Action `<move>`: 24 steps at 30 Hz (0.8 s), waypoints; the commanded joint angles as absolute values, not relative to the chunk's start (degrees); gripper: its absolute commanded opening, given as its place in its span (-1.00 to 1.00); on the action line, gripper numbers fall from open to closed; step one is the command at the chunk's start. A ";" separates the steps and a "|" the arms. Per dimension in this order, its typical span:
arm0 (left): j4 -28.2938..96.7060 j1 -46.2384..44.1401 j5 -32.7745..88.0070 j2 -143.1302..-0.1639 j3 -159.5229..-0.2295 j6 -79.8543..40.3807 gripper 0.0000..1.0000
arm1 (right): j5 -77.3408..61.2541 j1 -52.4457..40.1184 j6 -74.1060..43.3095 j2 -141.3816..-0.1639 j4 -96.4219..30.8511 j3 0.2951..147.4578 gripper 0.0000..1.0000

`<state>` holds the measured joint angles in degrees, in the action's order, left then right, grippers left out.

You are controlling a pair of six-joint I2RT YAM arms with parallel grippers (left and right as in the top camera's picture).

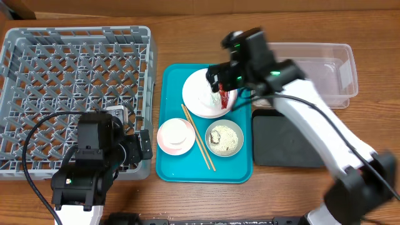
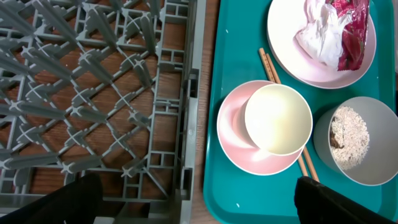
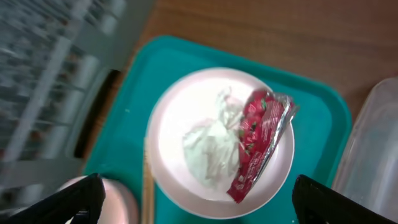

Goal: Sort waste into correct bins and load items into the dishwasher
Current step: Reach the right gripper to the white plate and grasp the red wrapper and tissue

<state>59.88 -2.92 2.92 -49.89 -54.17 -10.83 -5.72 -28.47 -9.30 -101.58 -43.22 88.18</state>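
A white plate on the teal tray holds a red wrapper and a white tissue. The wrapper shows in the right wrist view. My right gripper hovers open above the plate. A white cup sits in the pink bowl. The grey bowl holds rice and a brown scrap. Chopsticks lie between the bowls. My left gripper is open and empty over the rack's edge, beside the tray. The dish rack is at the left.
A clear tub stands at the back right, a black tray in front of it. My right arm reaches across both toward the plate.
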 commanded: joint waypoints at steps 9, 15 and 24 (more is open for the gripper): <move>59.57 -3.11 2.76 -49.78 -55.61 -11.84 1.00 | -2.85 -30.00 -15.29 -117.91 -39.46 89.32 0.98; 59.57 -3.11 2.76 -49.78 -55.61 -11.84 1.00 | -3.51 -30.30 -15.81 -121.32 -40.23 89.32 0.39; 59.57 -3.11 2.76 -49.78 -55.61 -11.84 1.00 | -3.68 -29.95 -18.28 -118.78 -46.72 93.19 -0.92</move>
